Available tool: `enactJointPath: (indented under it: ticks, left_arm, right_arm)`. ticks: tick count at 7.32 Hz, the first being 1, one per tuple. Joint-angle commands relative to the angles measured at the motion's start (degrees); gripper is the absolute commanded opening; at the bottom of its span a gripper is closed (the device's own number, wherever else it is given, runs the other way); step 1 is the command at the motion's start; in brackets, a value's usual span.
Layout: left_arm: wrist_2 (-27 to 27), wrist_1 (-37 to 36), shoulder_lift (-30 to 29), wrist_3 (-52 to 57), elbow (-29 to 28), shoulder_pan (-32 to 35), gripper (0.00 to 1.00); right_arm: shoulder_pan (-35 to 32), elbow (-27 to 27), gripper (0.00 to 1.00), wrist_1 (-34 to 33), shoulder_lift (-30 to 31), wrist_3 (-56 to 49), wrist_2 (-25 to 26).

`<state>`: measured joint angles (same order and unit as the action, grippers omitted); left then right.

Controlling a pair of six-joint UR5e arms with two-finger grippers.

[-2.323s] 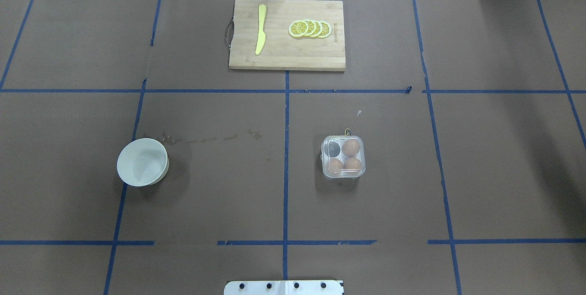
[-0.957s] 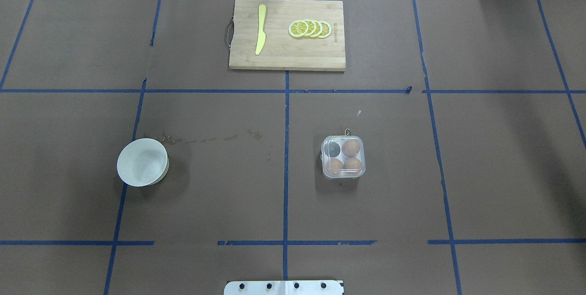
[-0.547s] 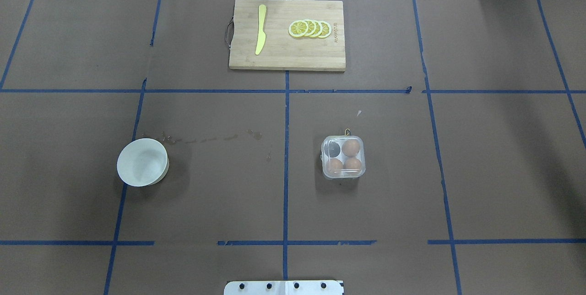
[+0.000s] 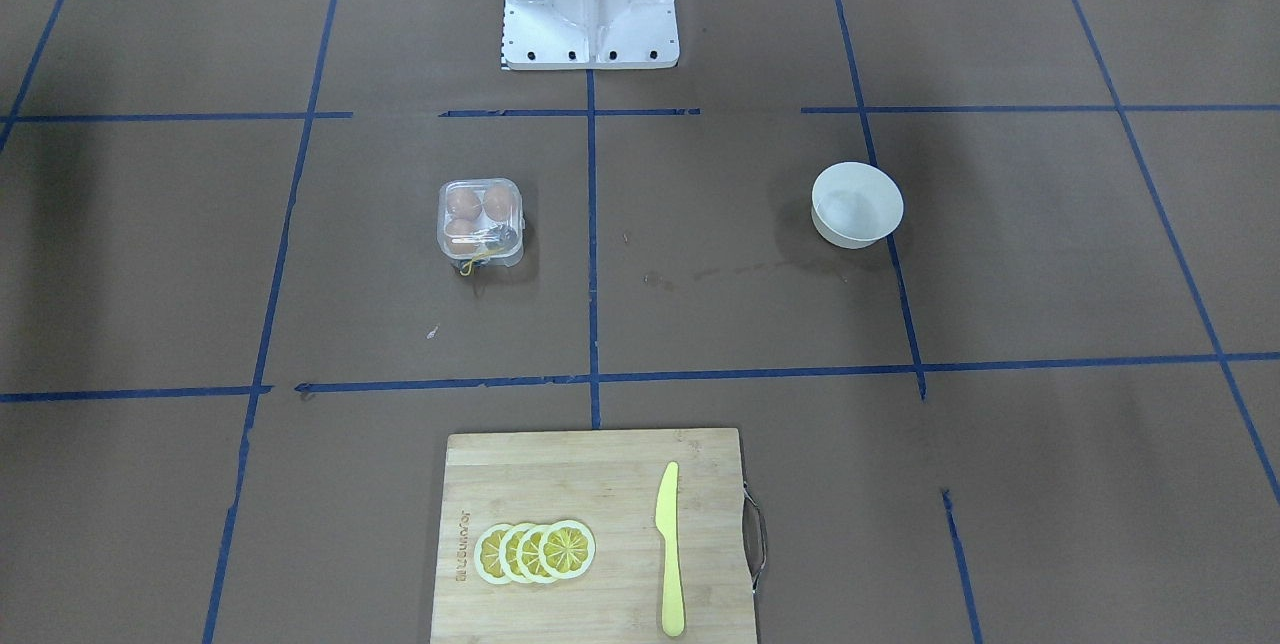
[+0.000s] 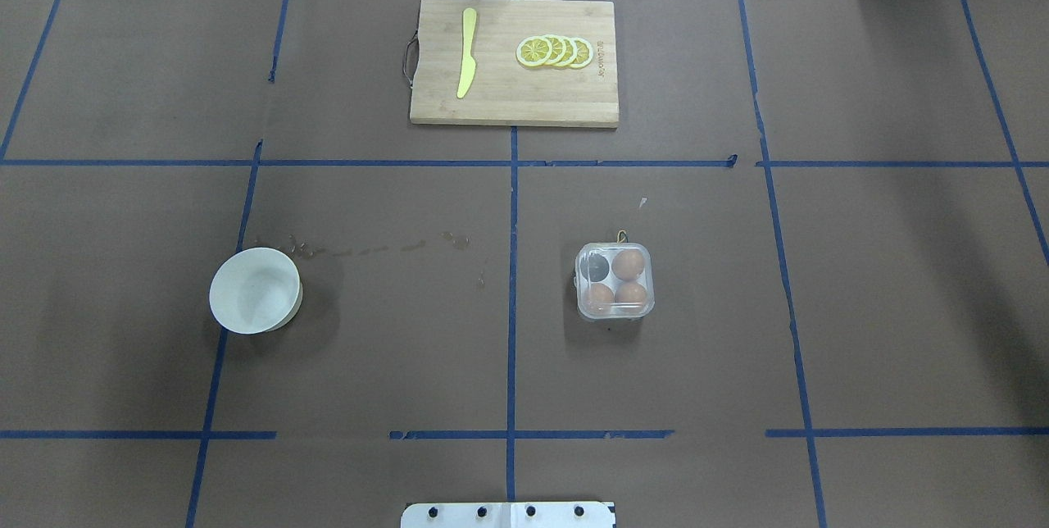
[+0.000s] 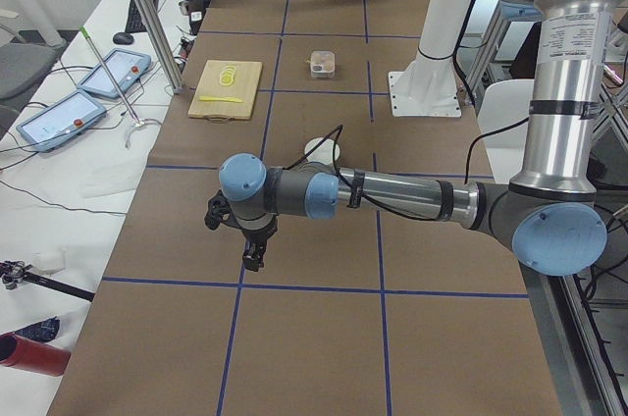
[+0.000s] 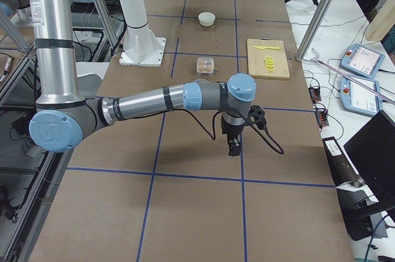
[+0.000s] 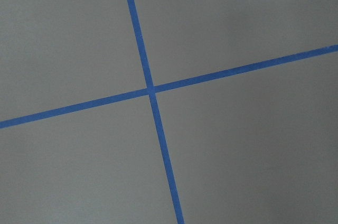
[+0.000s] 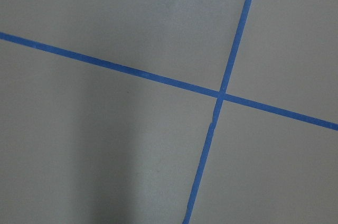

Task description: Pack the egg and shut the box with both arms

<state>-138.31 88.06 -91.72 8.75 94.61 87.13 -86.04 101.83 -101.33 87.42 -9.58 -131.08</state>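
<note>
Clear egg carton (image 5: 615, 282) sits on the table (image 5: 369, 364) just right of the centre tape line, three brown eggs (image 5: 628, 264) in its cells and the far-left cell dark. The white bowl (image 5: 255, 290) is well off to the left and the cutting board (image 5: 514, 97) is at the far edge. Left claw (image 6: 252, 259) and right claw (image 7: 234, 147) both point down at the table, well apart from the carton, and from these side views I cannot tell whether either is open or closed.
</note>
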Motion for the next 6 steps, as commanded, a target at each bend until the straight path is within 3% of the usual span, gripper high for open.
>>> enactJointPath:
  ticks: [1, 6]
  left_arm:
    - [-0.03, 0.79, -0.21, -0.14, -0.12, -0.03, 1.0]
    - [0.06, 2.64, -0.83, -0.22, -0.39, -0.11, 1.0]
  right_arm:
    - [0.09, -0.14, 1.0, 0.17, 0.03, -0.08, 0.04]
    - [0.09, -1.99, 1.0, 0.52, -0.5, -0.08, -0.05]
